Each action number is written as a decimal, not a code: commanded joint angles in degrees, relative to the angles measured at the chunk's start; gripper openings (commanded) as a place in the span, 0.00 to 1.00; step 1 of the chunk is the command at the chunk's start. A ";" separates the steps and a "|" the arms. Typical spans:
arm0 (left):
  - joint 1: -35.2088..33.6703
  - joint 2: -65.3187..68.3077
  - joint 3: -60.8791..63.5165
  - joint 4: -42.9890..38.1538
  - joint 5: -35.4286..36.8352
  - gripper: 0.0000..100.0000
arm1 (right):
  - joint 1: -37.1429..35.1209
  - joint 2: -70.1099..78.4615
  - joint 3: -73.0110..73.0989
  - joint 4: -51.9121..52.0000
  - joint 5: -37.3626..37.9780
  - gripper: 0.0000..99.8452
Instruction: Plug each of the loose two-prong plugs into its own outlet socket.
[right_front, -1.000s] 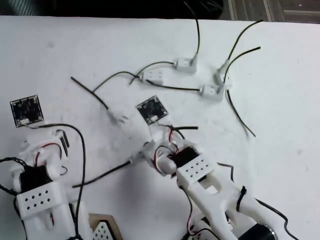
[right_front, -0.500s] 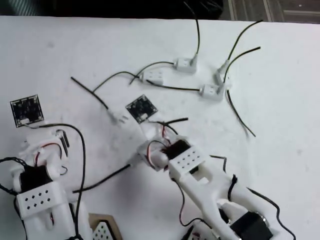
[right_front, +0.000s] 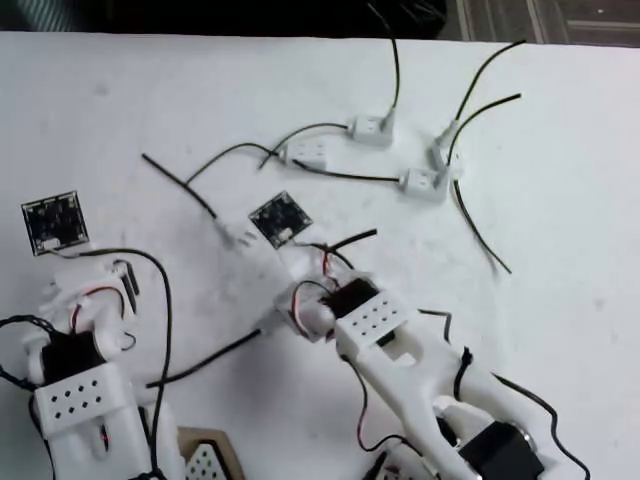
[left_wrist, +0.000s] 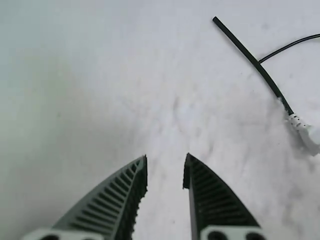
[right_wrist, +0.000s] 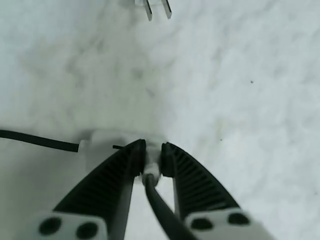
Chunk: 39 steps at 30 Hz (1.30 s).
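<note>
The right gripper, nearly closed on a white plug that touches the outlet socket on the table, could push this loose socket away or let the plug twist, while the left gripper hangs slightly open and empty

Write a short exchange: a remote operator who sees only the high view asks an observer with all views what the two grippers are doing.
Operator: Is the right gripper holding anything?
Observer: Yes, it is shut on a white plug, with its black cord running back between the jaws.
Operator: And the left one?
Observer: The left gripper is open over bare table, gripping nothing.
Operator: Which way does the loose plug beside that arm face?
Observer: Its two prongs point toward the right gripper.
</note>
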 joint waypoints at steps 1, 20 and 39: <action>-0.40 -0.84 -0.44 -1.05 0.35 0.14 | 1.89 2.07 -2.55 1.71 0.53 0.02; -0.40 -0.84 -0.35 -1.05 -1.67 0.14 | 28.26 12.97 -37.63 2.07 4.92 0.02; -0.04 -0.84 -0.35 -1.14 -1.85 0.14 | 27.74 -5.67 -45.01 38.20 3.78 0.25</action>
